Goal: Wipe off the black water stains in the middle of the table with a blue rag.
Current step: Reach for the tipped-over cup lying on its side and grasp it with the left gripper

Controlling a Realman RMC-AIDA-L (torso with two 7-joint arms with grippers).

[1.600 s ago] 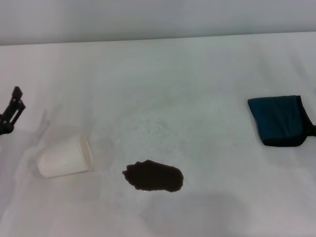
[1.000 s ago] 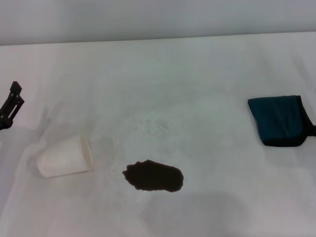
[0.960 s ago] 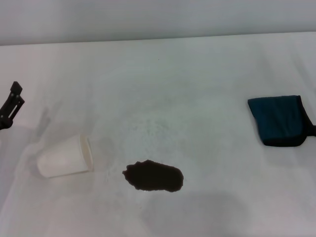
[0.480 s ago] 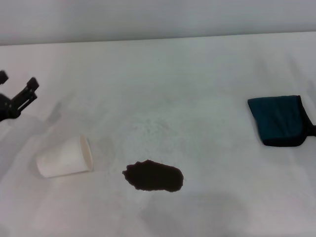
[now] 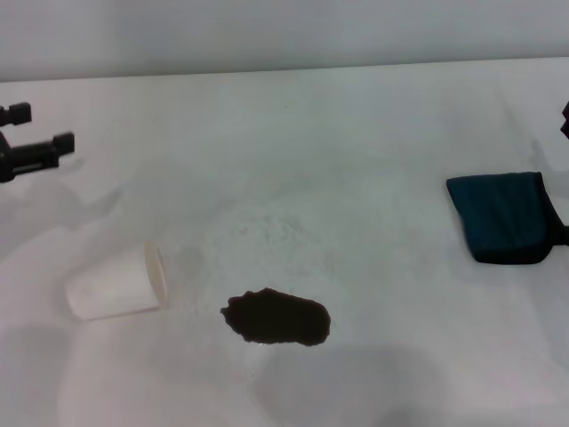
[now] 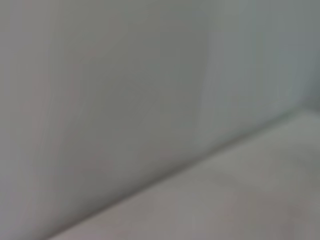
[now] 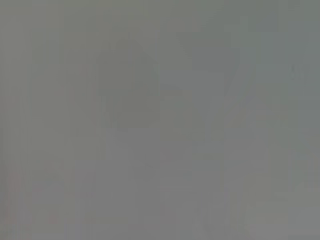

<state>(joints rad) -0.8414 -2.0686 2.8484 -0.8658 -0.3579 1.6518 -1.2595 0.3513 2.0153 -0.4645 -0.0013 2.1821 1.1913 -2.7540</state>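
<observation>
The black water stain is a dark oval blotch on the white table, near the front middle. The blue rag lies flat at the right edge of the table, well to the right of the stain. My left gripper hovers at the far left, behind the cup, with its two dark fingers spread apart and nothing between them. Only a dark tip of my right gripper shows at the right edge, behind the rag. The wrist views show only blurred grey surfaces.
A cream-white paper cup lies on its side to the left of the stain, its mouth facing the stain. The table's far edge meets a grey wall at the back.
My left gripper has moved up and back from beside the cup and turned so both fingers show. A tip of my right gripper has come into view at the right edge.
</observation>
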